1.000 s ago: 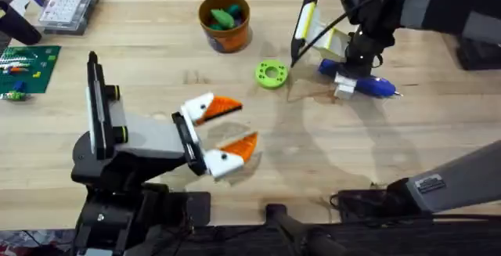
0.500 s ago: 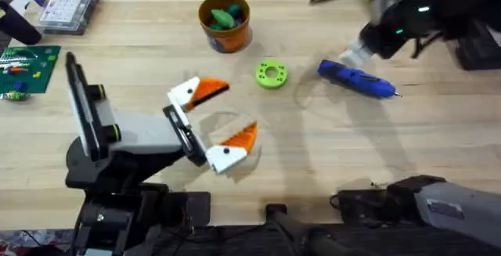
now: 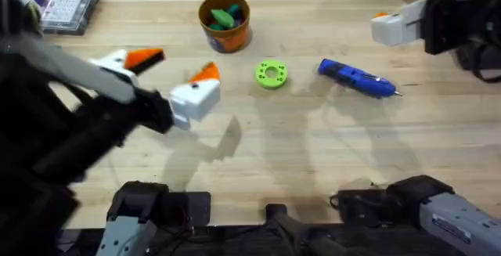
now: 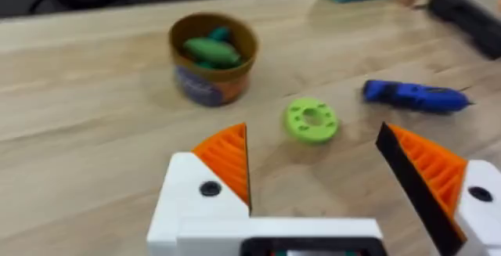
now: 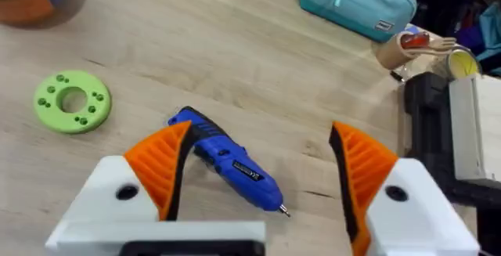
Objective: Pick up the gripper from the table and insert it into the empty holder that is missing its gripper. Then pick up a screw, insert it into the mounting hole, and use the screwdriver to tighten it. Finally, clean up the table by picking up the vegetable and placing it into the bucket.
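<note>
Left hand (image 4: 313, 170) spread wide, empty; right hand (image 5: 258, 162) likewise, above blue cylindrical plastic screwdriver (image 3: 357, 79) lying on wooden table (image 3: 313, 154). Round orange-brown bucket (image 3: 225, 23) containing green toy vegetable (image 3: 225, 18), partly hidden by rim.

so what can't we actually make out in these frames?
- Holder: the left arm, large and blurred in the overhead view, covers the table's left side; no holder can be made out there.
- Bucket contents: green pieces inside, too small and soft in the overhead and left wrist views to count.
- Right claw: blurred overhead, tips unclear.
- Screwdriver: its rear end sits behind an orange pad in the right wrist view.
</note>
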`<control>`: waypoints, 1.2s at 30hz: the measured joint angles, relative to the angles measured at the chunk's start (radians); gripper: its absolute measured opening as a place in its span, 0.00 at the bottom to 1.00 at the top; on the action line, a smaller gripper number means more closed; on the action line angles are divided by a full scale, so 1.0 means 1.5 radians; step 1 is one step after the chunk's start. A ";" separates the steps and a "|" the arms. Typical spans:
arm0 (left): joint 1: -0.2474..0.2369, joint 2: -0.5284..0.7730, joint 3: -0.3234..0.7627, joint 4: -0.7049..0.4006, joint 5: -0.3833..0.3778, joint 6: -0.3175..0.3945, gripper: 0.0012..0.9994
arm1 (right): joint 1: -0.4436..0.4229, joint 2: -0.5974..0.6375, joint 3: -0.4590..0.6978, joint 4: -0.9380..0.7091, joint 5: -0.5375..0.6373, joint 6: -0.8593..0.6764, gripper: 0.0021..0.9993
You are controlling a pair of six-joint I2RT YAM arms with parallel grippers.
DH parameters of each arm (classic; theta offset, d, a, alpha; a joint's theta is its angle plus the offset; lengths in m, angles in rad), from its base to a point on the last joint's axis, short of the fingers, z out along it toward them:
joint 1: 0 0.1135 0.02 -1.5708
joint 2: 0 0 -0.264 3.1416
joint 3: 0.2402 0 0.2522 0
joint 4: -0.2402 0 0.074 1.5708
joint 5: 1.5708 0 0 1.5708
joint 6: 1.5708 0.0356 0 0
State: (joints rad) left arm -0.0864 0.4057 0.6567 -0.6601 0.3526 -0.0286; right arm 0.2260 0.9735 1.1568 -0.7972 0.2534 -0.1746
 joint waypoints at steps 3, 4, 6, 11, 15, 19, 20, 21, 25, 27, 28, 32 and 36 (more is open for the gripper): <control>0.000 0.063 0.084 -0.079 -0.063 0.027 0.99 | 0.000 -0.014 0.000 -0.020 0.000 0.012 1.00; 0.000 0.080 0.106 -0.099 -0.076 0.033 0.99 | 0.000 -0.016 0.000 -0.030 0.000 0.015 1.00; 0.000 0.105 0.130 -0.107 -0.094 0.041 0.99 | 0.000 -0.016 0.000 -0.048 0.000 0.018 1.00; 0.000 0.130 0.141 -0.130 -0.112 0.054 0.99 | 0.000 -0.014 0.000 -0.063 0.000 0.025 1.00; 0.000 0.131 0.141 -0.145 -0.135 0.058 0.99 | 0.000 -0.013 0.000 -0.067 0.000 0.025 1.00; 0.010 0.146 0.144 -0.188 -0.180 0.045 0.99 | 0.000 -0.013 0.000 -0.085 0.000 0.027 1.00; 0.019 0.155 0.148 -0.206 -0.185 0.043 0.99 | 0.000 -0.013 0.000 -0.089 0.000 0.027 1.00; 0.029 0.166 0.155 -0.225 -0.190 0.041 0.99 | 0.000 -0.013 0.000 -0.093 0.000 0.027 1.00; 0.087 0.232 0.220 -0.316 -0.208 0.037 0.99 | 0.000 -0.013 0.000 -0.098 0.000 0.027 1.00; 0.126 0.271 0.262 -0.351 -0.217 0.036 0.99 | 0.000 -0.013 0.000 -0.098 0.000 0.027 1.00; 0.146 0.290 0.279 -0.362 -0.220 0.036 0.99 | 0.000 -0.013 0.000 -0.098 0.000 0.027 1.00; 0.216 0.364 0.319 -0.384 -0.227 0.035 0.99 | 0.000 -0.013 0.000 -0.098 0.000 0.027 1.00; 0.260 0.433 0.321 -0.386 -0.232 0.034 0.99 | 0.000 -0.013 0.000 -0.098 0.000 0.027 1.00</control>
State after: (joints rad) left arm 0.3033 1.0559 1.1381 -1.2383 0.0049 0.0222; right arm 0.2260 0.9542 1.1568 -0.9439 0.2527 -0.1341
